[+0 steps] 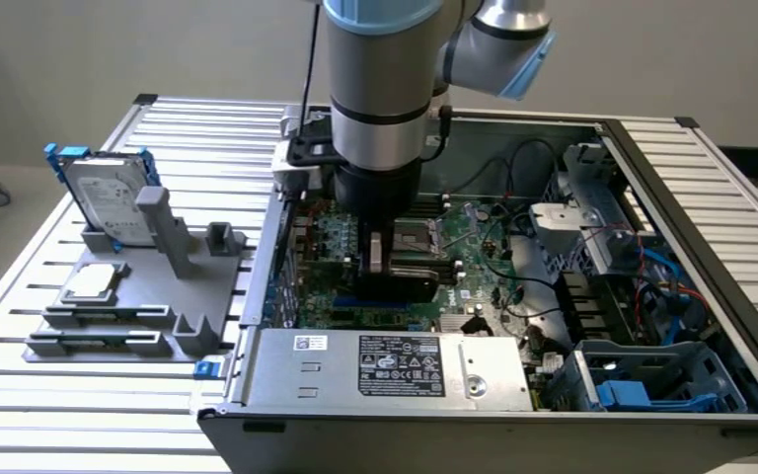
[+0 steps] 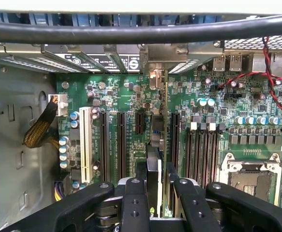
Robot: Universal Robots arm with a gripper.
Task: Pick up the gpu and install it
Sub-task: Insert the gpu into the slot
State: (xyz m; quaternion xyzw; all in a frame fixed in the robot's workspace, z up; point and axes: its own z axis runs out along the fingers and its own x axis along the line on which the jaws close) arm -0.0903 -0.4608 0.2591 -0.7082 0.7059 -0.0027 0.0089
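One gpu (image 2: pixel 165 126), seen edge-on in the wrist view, stands upright between the gripper (image 2: pixel 157 188) fingers (image 2: pixel 133 202). The jaws are closed on its two flat faces, near the upper edge. The card sits low over the motherboard (image 2: pixel 116 92), parallel to the long black expansion slots (image 2: pixel 120 145), with what looks like its silver bracket (image 2: pixel 155 77) toward the rear wall. Can't tell whether the edge connector has entered a slot.

In the exterior view the arm reaches down into the open computer case (image 1: pixel 352 395) on the worktop (image 1: pixel 37 405).

Handling, judged:
- Light, thin and stiff, but fragile, with exposed components and contacts.
- The smooth shroud side may slip.
- Best held on the flat faces, mid-length, clear of the contacts.
- A skewed hold would likely rack it.
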